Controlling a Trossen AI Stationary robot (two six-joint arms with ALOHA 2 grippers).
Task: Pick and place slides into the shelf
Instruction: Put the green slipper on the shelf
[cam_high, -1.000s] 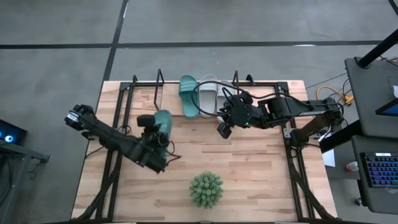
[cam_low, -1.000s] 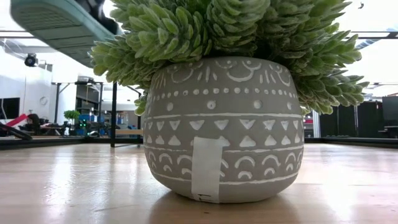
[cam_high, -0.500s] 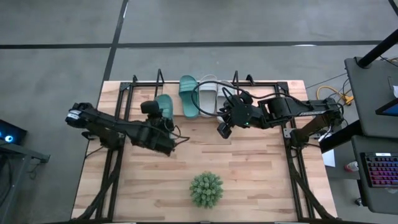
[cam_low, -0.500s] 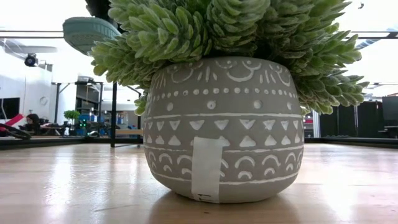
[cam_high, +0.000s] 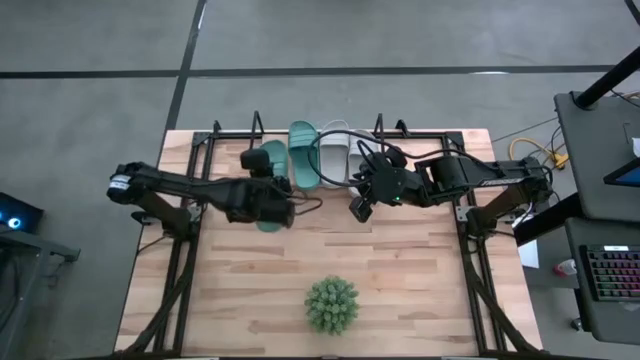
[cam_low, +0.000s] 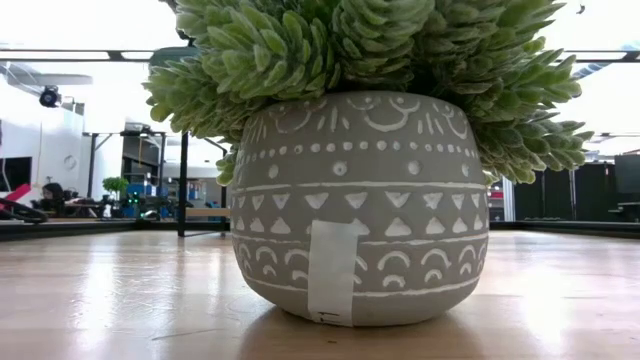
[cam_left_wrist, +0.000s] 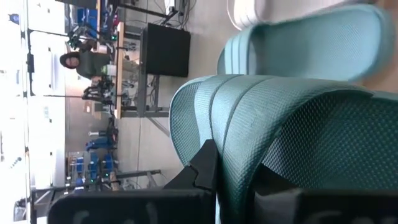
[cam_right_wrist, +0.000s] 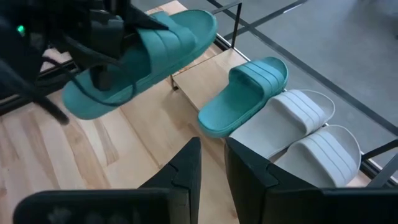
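Observation:
My left gripper is shut on a teal slide, which hangs clear of the table just before the shelf's left part. The right wrist view shows this slide tilted, its toe end toward the shelf. On the shelf's wooden board lie the other teal slide and, beside it, two pale grey slides, soles down. My right gripper hovers before the grey slides, a narrow gap between its fingers and nothing in it. My left gripper pinches a thin teal layer of the slide between its two fingers; it looks like the strap's edge, but I cannot be sure. It comes from the table's left, slanting a little downward. The slide is lifted clear and tilted.
A potted spiky green plant stands near the table's front middle and fills the low view. Black frame bars run along both table sides. Bare wood lies between the plant and the shelf.
My left gripper has swung toward the table's far edge and to the right, toward the shelf, carrying the teal slide. The slide has stayed clear of the table and now lies lengthwise toward the shelf, close to the teal one there.

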